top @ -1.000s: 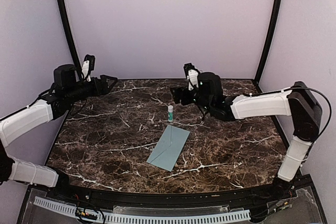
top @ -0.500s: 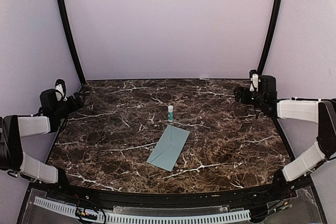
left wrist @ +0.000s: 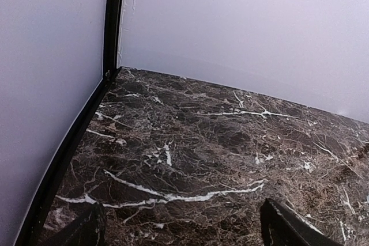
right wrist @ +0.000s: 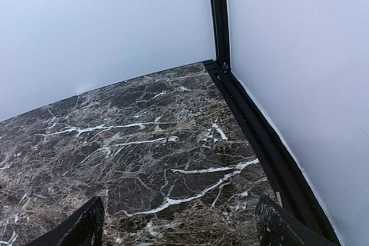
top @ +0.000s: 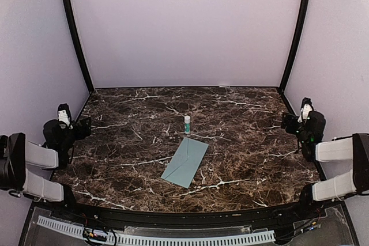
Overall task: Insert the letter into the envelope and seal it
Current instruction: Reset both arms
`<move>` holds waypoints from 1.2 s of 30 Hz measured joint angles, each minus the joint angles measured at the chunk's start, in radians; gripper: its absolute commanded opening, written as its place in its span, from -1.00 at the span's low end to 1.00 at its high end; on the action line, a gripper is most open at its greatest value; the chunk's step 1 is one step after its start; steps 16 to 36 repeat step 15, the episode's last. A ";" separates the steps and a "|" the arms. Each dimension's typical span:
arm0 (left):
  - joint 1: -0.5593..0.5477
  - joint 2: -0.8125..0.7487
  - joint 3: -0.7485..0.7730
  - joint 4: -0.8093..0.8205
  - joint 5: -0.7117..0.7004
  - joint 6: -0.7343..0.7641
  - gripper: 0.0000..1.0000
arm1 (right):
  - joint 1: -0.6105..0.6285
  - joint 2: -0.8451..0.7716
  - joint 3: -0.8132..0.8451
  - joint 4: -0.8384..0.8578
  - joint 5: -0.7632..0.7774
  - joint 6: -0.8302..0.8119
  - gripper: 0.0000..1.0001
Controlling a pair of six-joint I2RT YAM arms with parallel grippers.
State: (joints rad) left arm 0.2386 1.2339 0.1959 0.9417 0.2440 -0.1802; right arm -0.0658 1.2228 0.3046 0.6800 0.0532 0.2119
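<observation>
The pale blue-grey envelope [top: 185, 162] lies flat and slanted at the middle of the marble table [top: 127, 154], its flap down. No letter shows in any view. My left gripper [top: 85, 123] sits low at the table's left edge, far from the envelope. In the left wrist view it [left wrist: 184, 231] stands open over bare marble. My right gripper [top: 286, 120] hangs at the right edge, also far from the envelope. Seen from the right wrist, it [right wrist: 180, 229] is open with nothing between its fingers.
A small white-and-green glue stick [top: 187, 124] stands upright just behind the envelope's far corner. Pale walls and black frame posts [top: 74, 33] close in the table's back and sides. A black rail [right wrist: 259, 136] runs along the right edge.
Both arms have drawn back from the table's rear middle to its left and right edges and folded low. The envelope and glue stick have not moved.
</observation>
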 measured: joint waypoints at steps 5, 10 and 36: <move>-0.002 0.125 0.000 0.137 0.010 0.010 0.84 | 0.000 0.066 -0.104 0.253 0.057 -0.032 0.75; -0.028 0.217 0.002 0.257 -0.001 0.010 0.85 | 0.000 0.170 -0.113 0.428 0.072 -0.051 0.91; -0.097 0.256 0.002 0.329 -0.027 0.040 0.86 | 0.000 0.209 -0.117 0.526 0.058 -0.065 0.97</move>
